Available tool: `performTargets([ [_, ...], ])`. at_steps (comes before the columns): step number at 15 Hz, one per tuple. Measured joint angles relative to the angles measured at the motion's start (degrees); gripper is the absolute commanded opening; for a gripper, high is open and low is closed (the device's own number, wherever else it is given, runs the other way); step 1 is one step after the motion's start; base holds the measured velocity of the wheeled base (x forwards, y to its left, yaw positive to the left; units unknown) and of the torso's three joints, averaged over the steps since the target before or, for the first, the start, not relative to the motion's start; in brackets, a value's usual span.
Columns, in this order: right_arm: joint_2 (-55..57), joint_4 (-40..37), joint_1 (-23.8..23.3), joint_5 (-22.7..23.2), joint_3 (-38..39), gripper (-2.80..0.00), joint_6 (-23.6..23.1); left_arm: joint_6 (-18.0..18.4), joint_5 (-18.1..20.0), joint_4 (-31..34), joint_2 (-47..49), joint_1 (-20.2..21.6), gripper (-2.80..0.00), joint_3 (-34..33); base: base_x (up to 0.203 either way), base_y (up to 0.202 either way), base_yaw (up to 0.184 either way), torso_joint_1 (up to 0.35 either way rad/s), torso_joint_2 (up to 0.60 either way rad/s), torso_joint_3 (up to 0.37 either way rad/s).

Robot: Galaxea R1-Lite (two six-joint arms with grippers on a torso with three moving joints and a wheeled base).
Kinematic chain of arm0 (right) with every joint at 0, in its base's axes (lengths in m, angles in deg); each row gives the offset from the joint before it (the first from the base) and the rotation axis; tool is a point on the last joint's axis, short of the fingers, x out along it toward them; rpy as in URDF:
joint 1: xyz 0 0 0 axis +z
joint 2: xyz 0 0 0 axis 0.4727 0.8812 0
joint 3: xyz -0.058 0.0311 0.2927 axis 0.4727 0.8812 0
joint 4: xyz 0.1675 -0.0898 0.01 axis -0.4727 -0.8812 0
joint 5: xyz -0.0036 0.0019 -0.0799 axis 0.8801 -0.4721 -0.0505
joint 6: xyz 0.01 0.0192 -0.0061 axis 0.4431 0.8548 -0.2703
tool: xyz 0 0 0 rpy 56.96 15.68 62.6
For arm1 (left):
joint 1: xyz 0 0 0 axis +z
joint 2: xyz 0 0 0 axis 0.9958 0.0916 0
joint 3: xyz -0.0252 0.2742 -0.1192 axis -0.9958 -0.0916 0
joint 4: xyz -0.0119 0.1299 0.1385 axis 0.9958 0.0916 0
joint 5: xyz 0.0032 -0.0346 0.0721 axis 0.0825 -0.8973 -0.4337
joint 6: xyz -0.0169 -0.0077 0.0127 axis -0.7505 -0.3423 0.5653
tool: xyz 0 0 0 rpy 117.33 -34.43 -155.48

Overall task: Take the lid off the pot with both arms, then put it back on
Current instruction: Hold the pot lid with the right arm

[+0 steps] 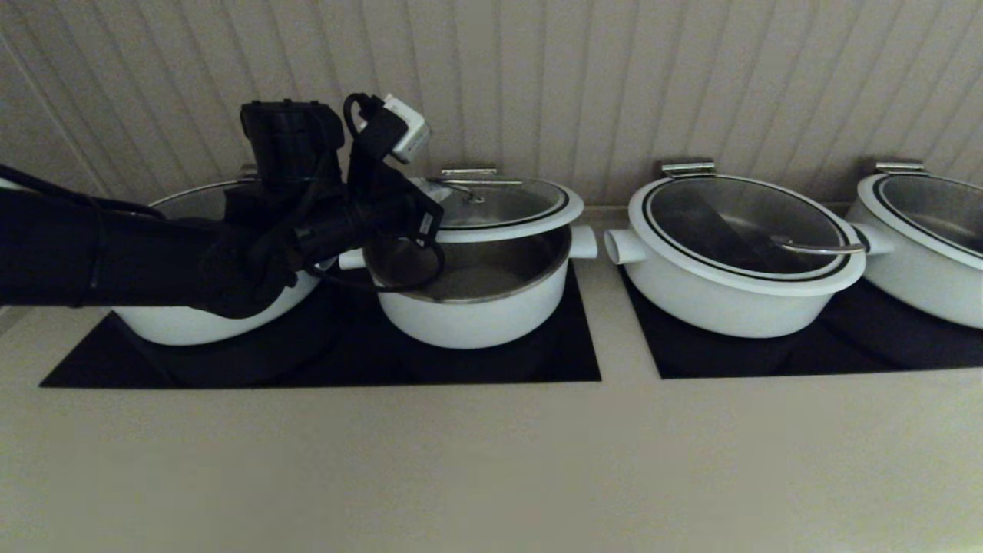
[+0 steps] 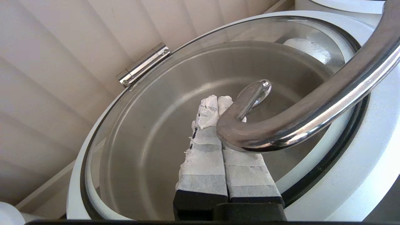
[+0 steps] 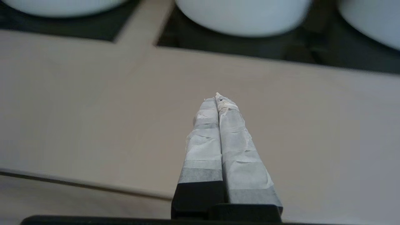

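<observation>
Fingers first: from the head view the left gripper's fingers are partly hidden behind the black left arm (image 1: 153,253) and its looped cables, so little of their state shows from here. What does show is the lid (image 1: 499,207), raised and tilted above the pot (image 1: 476,296), its near edge lifted so the steel inside lies open below. That arm also covers most of the wider pot on the far left (image 1: 184,322). Two more lidded pots sit to the right, one whole (image 1: 737,261), one cut off by the edge (image 1: 929,246), all on black cooktop panels (image 1: 537,361) set in the tabletop (image 1: 491,461). Over to the left wrist view: the left gripper (image 2: 218,103) has its taped fingers (image 2: 203,156) pressed together, tucked under the lid's curved steel handle (image 2: 312,115), the bar crossing over them; whether it bears on them is hard to judge. A steel hinge piece (image 2: 143,64) sits at the glass rim. On to the right wrist view: the right gripper (image 3: 217,98) hangs over bare tabletop, fingers (image 3: 203,150) closed on nothing, with blurred white pots (image 3: 243,15) beyond.
</observation>
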Motion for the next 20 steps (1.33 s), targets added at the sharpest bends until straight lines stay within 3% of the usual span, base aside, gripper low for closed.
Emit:
performTargets([
  [4,17.62,10.78,4.39,4.23,-4.32,-2.80,-0.70,-0.02,0.01,-0.07,0.00,0.00,-2.80,-0.06,0.000,0.000,0.000,0.000,0.00,0.000],
  [9,43.17,30.95,7.49,18.22,-5.63,-2.80,-3.91,-0.06,-0.01,-0.05,-0.15,-0.01,-2.80,-0.12,0.000,0.000,0.000,0.000,0.00,0.000],
  [11,52.57,39.07,8.94,21.69,-5.74,-2.80,-4.58,-0.12,0.00,-0.05,-0.17,-0.01,-2.80,-0.20,0.000,0.000,0.000,0.000,0.00,0.000],
  [17,79.80,69.77,15.10,23.55,-6.73,-2.80,-4.45,-0.17,-0.05,-0.05,-0.24,0.00,-2.80,-0.22,0.000,0.000,0.000,0.000,0.00,0.000],
  [20,89.43,82.19,19.41,23.57,-13.47,-2.80,-1.02,-0.24,-0.02,-0.05,-0.26,0.00,-2.80,-0.22,0.000,0.000,0.000,0.000,0.00,0.000],
])
